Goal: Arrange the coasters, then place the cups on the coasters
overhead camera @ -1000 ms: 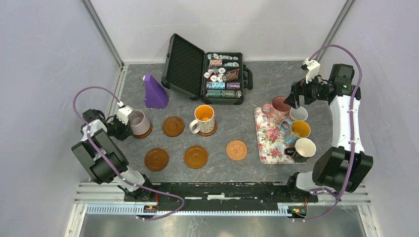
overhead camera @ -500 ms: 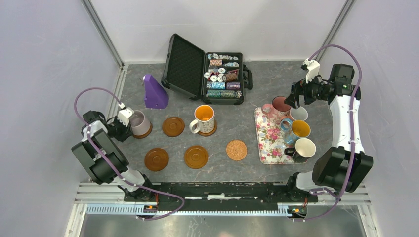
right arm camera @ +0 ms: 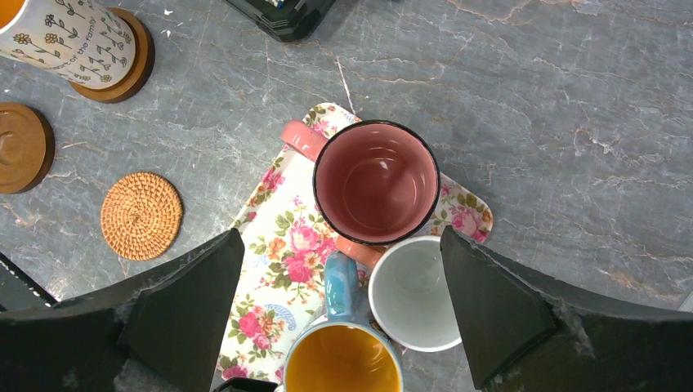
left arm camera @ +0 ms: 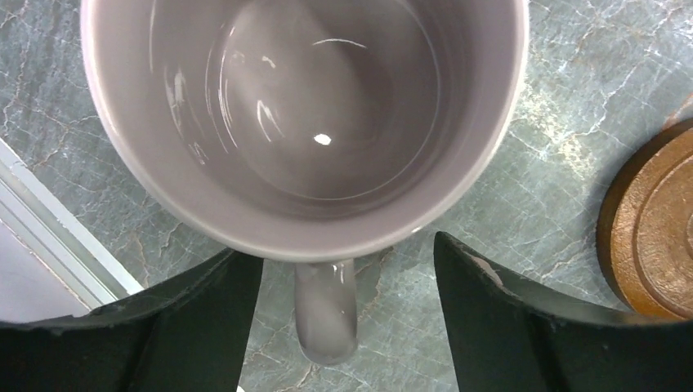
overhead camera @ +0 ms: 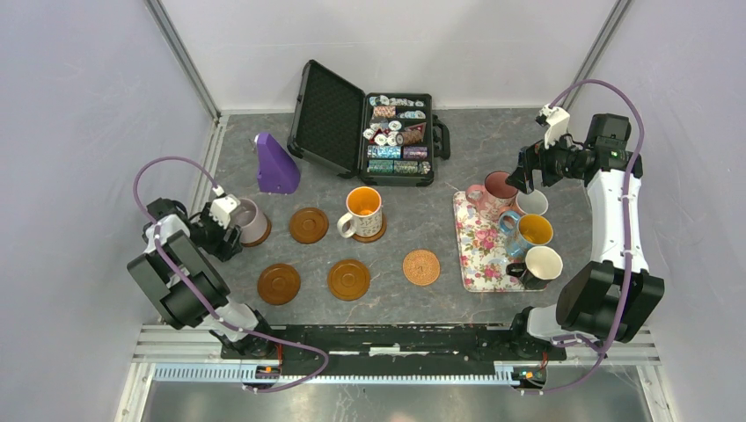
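1 pale lilac mug (left arm camera: 302, 122), glossy int., upright w/ handle

An open black case (overhead camera: 327, 119) of poker chips (overhead camera: 396, 141) lies beside a purple wedge (overhead camera: 275, 165), a floral tray (overhead camera: 476, 248) well apart.

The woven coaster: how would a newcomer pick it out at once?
Start at the floral tray on the right. Just left of it lies the woven coaster. Unlike the glossy brown wooden coasters beyond, it is orange-tan and basket-textured.
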`<state>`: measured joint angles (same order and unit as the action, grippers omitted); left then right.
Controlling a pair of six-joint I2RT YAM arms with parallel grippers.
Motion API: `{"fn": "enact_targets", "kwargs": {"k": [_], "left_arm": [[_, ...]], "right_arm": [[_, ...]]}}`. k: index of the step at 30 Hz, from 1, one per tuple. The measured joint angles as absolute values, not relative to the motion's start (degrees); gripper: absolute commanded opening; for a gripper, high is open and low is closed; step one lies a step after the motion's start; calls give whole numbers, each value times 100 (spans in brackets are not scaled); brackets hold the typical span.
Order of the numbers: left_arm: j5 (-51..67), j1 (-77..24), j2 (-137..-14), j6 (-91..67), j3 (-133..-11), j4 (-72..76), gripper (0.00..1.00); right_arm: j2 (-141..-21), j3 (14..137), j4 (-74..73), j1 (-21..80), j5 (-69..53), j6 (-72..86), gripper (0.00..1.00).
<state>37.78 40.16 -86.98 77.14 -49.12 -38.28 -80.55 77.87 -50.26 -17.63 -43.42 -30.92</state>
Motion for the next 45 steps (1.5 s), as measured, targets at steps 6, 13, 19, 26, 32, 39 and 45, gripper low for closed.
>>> {"fn": "enact_targets", "kwargs": {"k": [6,13,19,26,32,39,45], "left_arm": [[3726,4014,-8600,7714,-5315,-4499,100],[3468,3986,-8291,7609,-6729,-5599,100],[3288,3476,-8289,6733,-8001,-6235,100],[2930,1382,-8287,5358,-8875,-6361,100],[2305,-1098,-8571,4136,-9666,-6272,100],[1835,-3459,-10112,3428,-11225,-6182,100],[1588,-4637,-11872,3275,-12475,-6099,100]], "right_arm": [[-8055,7787,-5050,-1763,-4344,-3135,98],[-8093,7837,-5183,-1761,-4329,-3199,98],[-8296,8167,-5245,-1688,-4224,-3284,98],[-8353,8313,-5325,-1638,-4012,-3395,98],[-8350,8309,-5367,-1634,-3675,-3487,98],[-8416,8346,-5391,-1634,-3105,-3500,98],[-8742,8606,-5365,-1697,-2685,-3413,98]]}}
